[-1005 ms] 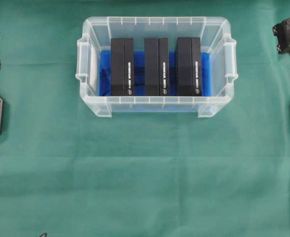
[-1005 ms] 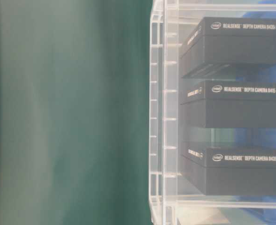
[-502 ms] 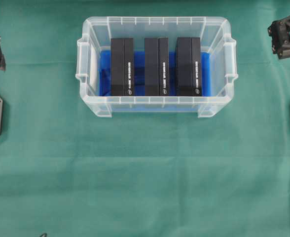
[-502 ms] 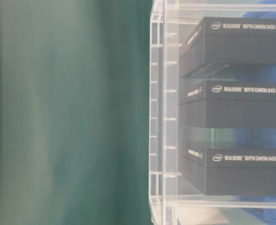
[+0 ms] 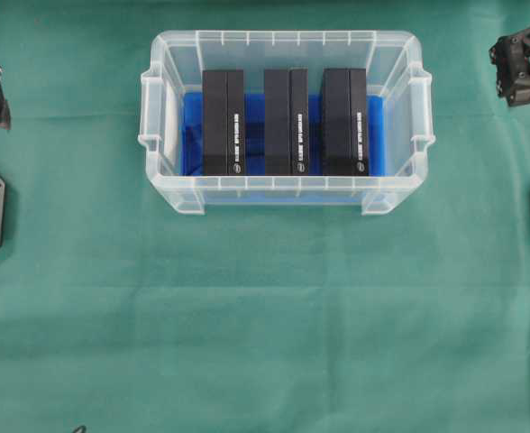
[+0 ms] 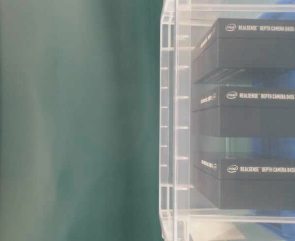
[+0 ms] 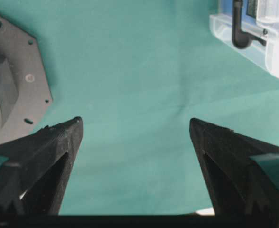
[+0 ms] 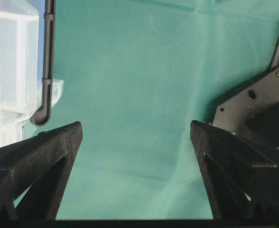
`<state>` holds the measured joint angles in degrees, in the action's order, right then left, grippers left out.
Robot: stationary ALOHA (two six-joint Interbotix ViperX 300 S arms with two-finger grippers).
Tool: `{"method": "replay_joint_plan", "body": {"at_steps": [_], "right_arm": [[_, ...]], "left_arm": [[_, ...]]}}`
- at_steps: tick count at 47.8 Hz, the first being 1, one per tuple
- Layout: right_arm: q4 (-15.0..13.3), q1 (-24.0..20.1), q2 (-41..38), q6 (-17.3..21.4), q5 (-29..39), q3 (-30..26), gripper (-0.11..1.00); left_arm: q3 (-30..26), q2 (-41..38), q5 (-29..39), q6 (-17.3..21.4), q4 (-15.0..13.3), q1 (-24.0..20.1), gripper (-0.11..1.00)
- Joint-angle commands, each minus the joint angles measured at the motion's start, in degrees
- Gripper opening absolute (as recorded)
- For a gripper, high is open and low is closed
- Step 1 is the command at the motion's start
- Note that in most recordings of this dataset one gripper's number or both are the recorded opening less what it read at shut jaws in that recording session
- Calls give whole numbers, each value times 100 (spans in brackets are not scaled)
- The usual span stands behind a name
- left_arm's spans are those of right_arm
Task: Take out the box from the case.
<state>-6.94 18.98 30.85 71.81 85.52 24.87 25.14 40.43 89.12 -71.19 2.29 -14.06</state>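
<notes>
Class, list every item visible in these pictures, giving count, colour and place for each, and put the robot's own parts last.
Clear translucent plastic case: one, colourless, upper middle of the table.
Black rectangular cardboard boxes: three, white lettering, side by side in the case: left, middle, right.
Blue cloth: one, lining the case bottom.
Green tablecloth: one, covering the table.
Left gripper: one, black, open, left of the case.
Right gripper: one, black, open, right of the case.

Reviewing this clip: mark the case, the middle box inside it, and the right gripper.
case [image 5: 286, 39]: overhead view, on the far rim of the clear bin.
middle box [image 5: 278, 122]: overhead view, on its black top face.
right gripper [image 8: 135, 130]: right wrist view, midway between the open fingertips, over green cloth.
</notes>
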Motion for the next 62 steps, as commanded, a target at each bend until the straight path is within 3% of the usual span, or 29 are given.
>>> {"method": "replay_joint_plan", "body": {"at_steps": [1,41,62], "right_arm": [[-18,0,18,9,9,-53,96],[0,0,18,26,-9,-62,96],[18,-132,-448,334,-404,-308,96]], "left_arm": [[-53,-18,-18,9,0,-18,93],[-53,-18,-18,-9,9,-18,93],[-53,-18,9,-26,18,-18,93]]}}
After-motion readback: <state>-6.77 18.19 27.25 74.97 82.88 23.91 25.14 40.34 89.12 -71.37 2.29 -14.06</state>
